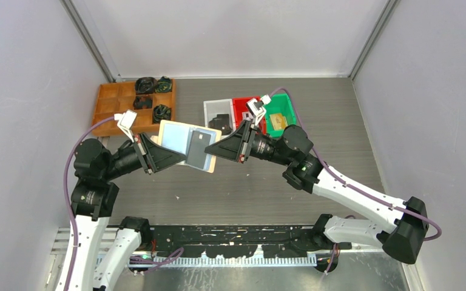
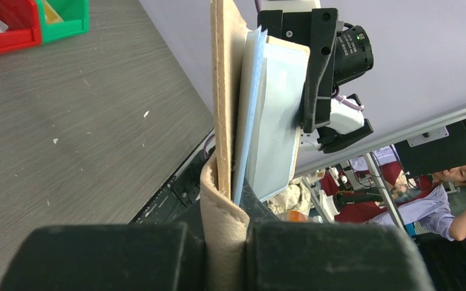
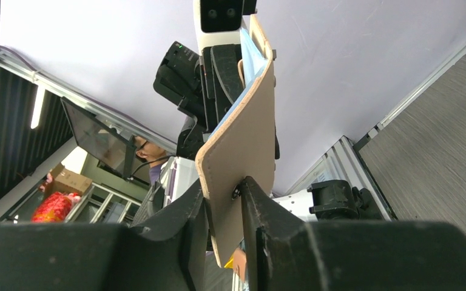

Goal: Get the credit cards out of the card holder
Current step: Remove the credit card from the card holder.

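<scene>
Your left hand [image 1: 178, 156] clenches one edge of the card holder [image 1: 173, 136] and your right hand is partly open around the opposite edge, with it spread open between them above the counter [image 1: 249, 188] so the grey credit card [image 1: 198, 148] lies exposed.

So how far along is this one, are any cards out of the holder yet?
Done: the card holder is lifted off the table and spread open, with the left gripper shut on an edge and the right gripper partly open around the other. In hand: only that hold, with neither gripper on a card. Left: the removal itself. The dark grey credit card sits in its pocket, and none shows outside.
</scene>
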You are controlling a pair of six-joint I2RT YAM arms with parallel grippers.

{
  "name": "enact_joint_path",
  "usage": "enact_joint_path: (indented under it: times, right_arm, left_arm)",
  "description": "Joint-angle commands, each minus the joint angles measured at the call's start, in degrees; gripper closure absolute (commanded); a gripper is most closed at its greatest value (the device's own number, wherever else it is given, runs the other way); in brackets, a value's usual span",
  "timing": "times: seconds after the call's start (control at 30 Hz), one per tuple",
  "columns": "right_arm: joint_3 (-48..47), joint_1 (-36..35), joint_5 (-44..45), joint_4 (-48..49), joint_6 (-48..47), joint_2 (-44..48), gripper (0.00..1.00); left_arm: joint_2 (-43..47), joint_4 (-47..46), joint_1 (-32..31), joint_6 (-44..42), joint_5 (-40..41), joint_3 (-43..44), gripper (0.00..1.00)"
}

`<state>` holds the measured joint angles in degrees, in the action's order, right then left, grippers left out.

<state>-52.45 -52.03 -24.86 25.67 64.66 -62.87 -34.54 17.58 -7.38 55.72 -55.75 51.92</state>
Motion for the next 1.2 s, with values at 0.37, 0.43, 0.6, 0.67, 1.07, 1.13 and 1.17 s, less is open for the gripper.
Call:
enact_joint_path:
  times: [0.37, 0.43, 0.6, 0.67, 1.07, 1.13, 1.17]
  right_arm:
    - [0.15, -0.33, -1.9, 5.04, 0.59, 2.71, 0.78]
    - [0.07, -0.33, -2.0, 4.97, 0.67, 2.58, 0.77]
    - [0.08, -0.35, -2.3, 4.89, 0.59, 2.8, 0.7]
    - [0.06, -0.35, -2.43, 4.79, 0.63, 2.94, 0.69]
    - [0.85, -0.35, -2.93, 5.97, 0.9, 3.23, 0.79]
    - [1.06, -0.35, -2.83, 6.16, 0.95, 3.25, 0.8]
    - [1.25, -0.35, -2.82, 6.4, 0.99, 3.2, 0.8]
  left_arm:
    - [-1.16, -5.06, 0.18, 1.36, -1.29, 1.81, 1.0]
    - [-1.26, -5.07, 0.21, 1.32, -1.43, 2.02, 1.0]
    - [-1.39, -5.04, 0.16, 1.23, -1.38, 2.04, 1.0]
    - [-1.41, -5.08, 0.24, 1.23, -1.38, 2.11, 1.0]
    - [-1.72, -4.93, 0.18, 0.88, -1.38, 2.2, 1.0]
    - [-1.72, -4.93, 0.17, 0.88, -1.38, 2.3, 1.0]
    - [-1.7, -4.88, 0.2, 0.76, -1.4, 2.23, 1.0]
